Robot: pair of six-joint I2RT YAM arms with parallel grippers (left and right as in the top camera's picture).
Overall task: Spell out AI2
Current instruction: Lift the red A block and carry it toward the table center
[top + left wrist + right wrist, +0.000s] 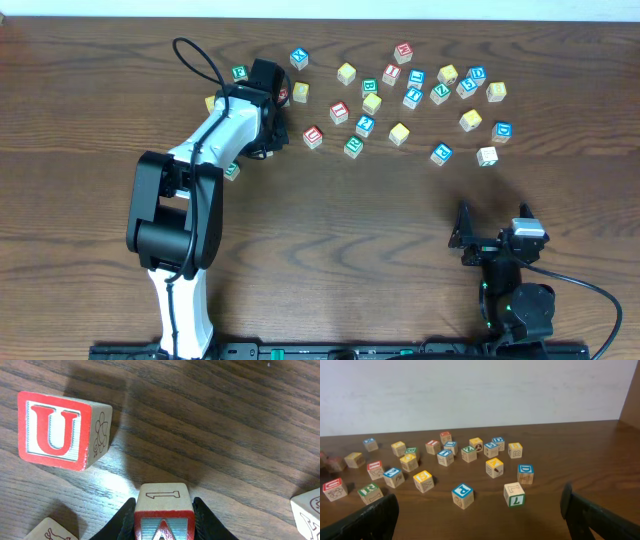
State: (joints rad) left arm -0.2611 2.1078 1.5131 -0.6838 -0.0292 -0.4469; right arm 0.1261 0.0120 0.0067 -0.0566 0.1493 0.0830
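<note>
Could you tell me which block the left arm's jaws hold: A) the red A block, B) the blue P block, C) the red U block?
A: in the left wrist view the jaws flank the red A block, while the red U block stands apart.
</note>
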